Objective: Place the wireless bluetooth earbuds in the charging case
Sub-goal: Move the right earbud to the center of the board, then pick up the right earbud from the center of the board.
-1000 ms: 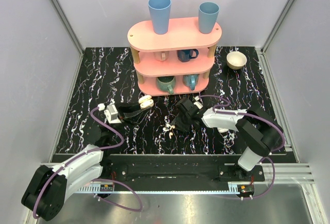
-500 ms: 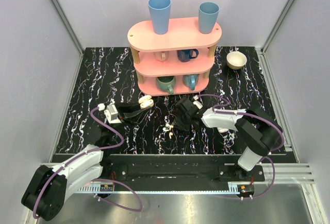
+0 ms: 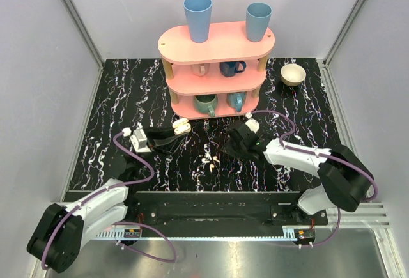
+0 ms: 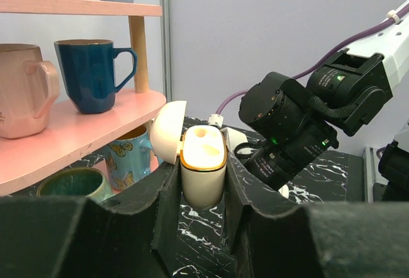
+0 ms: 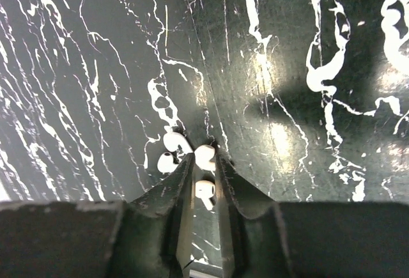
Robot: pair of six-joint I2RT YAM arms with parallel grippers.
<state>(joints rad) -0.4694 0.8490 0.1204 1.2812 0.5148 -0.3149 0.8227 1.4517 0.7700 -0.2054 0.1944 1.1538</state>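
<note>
Left gripper [image 4: 203, 185]: jaws clamped on the charging case [image 4: 203, 163]. The case is upright, its lid [image 4: 167, 131] swung open to one side, open top facing up. The hold is low on the body and looks sound; leave it be.

Right gripper [image 5: 204, 160]: jaws slightly apart, above the black table [image 5: 287, 67]. One earbud [image 5: 205, 156] sits right at my tips, with white showing down the slit between them. Cannot tell whether it is pinched or lying on the table beneath. A second earbud [image 5: 167, 162] lies just beside my tips, apart from them.

Step in hand, as I judge it: fetching the first earbud. Confirm the grip before carrying. If held, travel slowly, stem down, line up over the case's open top and lower straight. It is small and slick, likely to twist or drop.
</note>
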